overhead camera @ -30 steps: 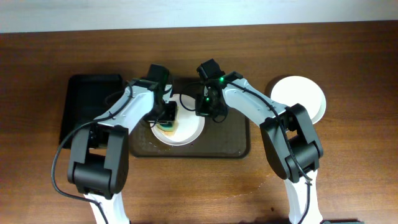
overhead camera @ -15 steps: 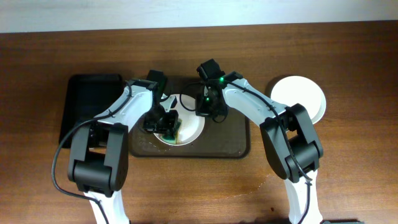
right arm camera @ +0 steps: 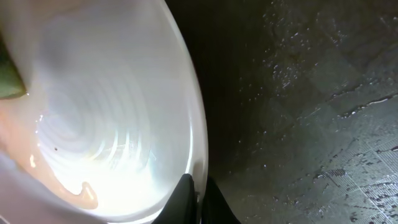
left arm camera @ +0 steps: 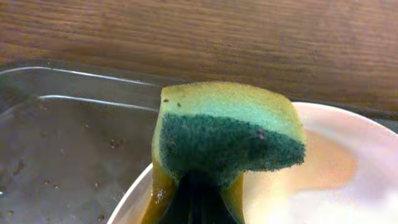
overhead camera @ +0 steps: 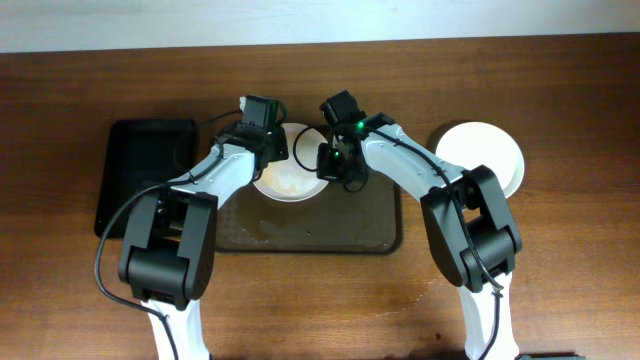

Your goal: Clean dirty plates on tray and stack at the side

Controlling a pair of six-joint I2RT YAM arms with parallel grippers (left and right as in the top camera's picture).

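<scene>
A white plate (overhead camera: 290, 178) with orange smears sits at the back of the brown tray (overhead camera: 350, 230). My right gripper (overhead camera: 328, 165) is shut on the plate's right rim; the wrist view shows its fingers (right arm camera: 198, 199) pinching the rim of the plate (right arm camera: 112, 124), above the tray (right arm camera: 311, 112). My left gripper (overhead camera: 268, 150) is shut on a yellow-green sponge (left arm camera: 227, 134), held over the plate's far edge (left arm camera: 336, 168). Cleaned white plates (overhead camera: 482, 158) are stacked on the table at the right.
A smaller glossy black tray (overhead camera: 140, 170) lies left of the brown tray. Both arms cross over the brown tray's back half. Wet drops speckle the tray base (left arm camera: 62, 162).
My left gripper has moved the sponge from the plate's middle, first toward the front, then up to its far edge. The plate has shifted toward the back. The right gripper still holds the rim.
</scene>
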